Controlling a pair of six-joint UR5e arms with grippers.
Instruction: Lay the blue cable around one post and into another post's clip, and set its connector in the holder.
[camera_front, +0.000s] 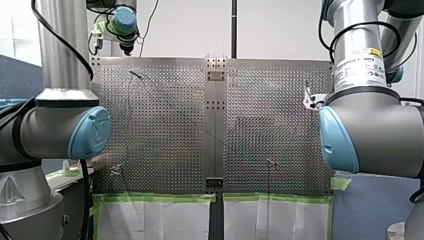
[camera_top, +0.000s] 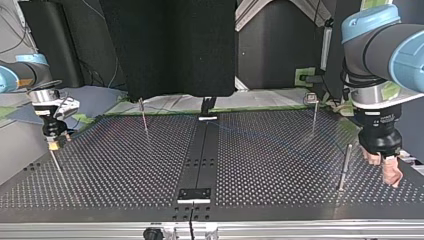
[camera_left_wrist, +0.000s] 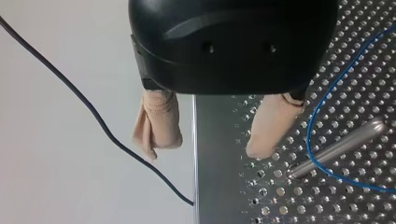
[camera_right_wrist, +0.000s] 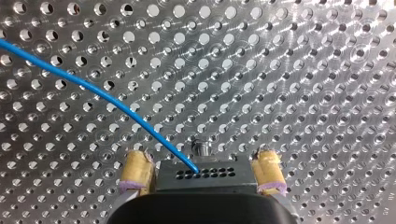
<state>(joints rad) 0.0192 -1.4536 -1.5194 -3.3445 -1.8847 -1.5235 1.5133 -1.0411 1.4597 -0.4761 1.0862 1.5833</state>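
My right gripper (camera_right_wrist: 201, 171) is gripping the connector (camera_right_wrist: 219, 173) between its yellow pads, as far as its wrist view shows, with the cable (camera_right_wrist: 122, 108) running from it out over the table (camera_right_wrist: 303, 70). My left gripper (camera_left_wrist: 204, 150) is hanging wide open with nothing in it, straddling the table's edge, just beside a post (camera_left_wrist: 336, 149) that the cable is looping around. I am judging the loop done, with clip and holder left; I cannot make out either here. The right arm should be travelling slowly under slight tension, so the loop is not lifting off the post, with the left standing ready to press slack down
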